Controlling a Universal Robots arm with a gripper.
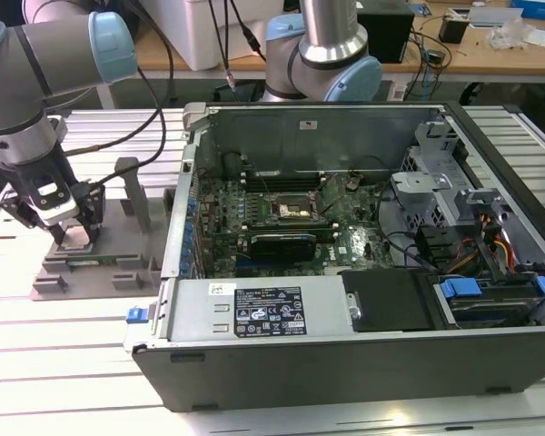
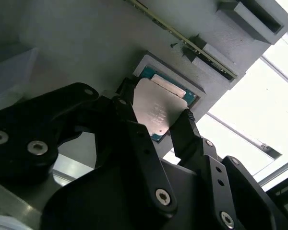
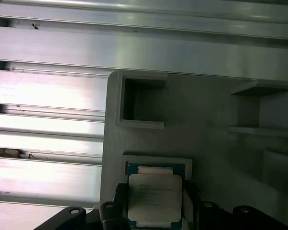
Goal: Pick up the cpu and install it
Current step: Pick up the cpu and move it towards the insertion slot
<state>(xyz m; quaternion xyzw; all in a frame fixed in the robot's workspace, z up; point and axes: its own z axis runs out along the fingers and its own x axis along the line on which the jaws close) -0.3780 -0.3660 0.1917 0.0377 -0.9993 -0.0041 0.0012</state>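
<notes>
Two fingers [image 2: 185,129] of the gripper [image 1: 73,238] pinch the cpu [image 3: 155,199] on opposite edges, as far as we can judge from both wrist views. It sits centred between them, straight under the wrist. The cpu lies flat in its recess in the grey fixture [image 1: 118,263] on the table [image 1: 73,363], at the exterior view's left, well apart from the open case [image 1: 345,345]. Silver-grey lid, green border, square, so no long axis.
</notes>
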